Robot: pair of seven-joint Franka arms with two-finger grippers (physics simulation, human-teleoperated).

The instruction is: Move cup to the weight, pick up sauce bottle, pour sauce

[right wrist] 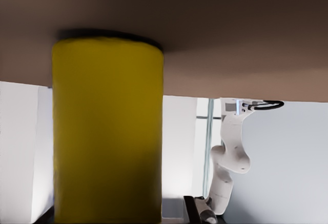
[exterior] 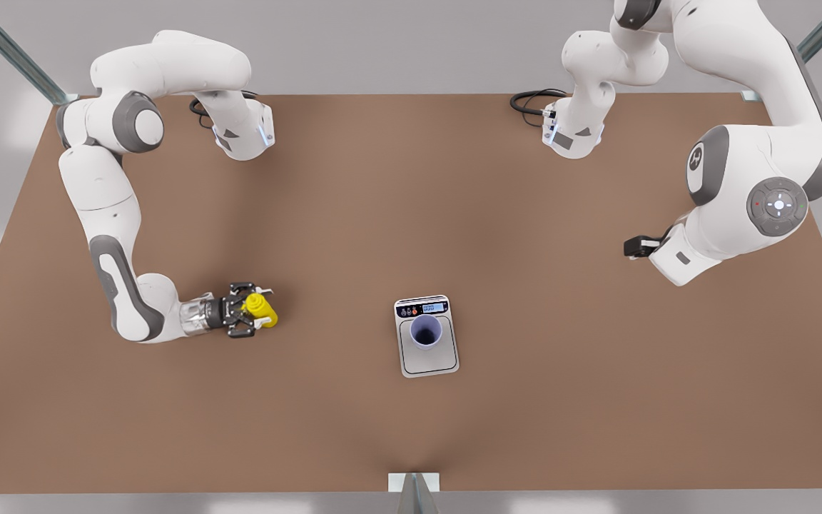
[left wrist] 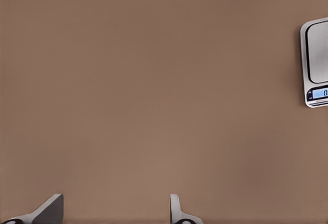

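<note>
Yellow cylindrical sauce bottle [exterior: 262,308] between right end effector's open fingers, left end effector [left wrist: 115,211] spread.

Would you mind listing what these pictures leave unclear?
- Sauce bottle: the right gripper covers part of it in the front view; the right wrist view cuts off its nozzle.
- Weight: display digits too small in the front view; cut by the picture's edge in the left wrist view.

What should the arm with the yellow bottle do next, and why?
Probably lift the sauce bottle off the table. The right end effector is open around it, and the cup already stands on the weight. The left end effector waits open, apart.
</note>
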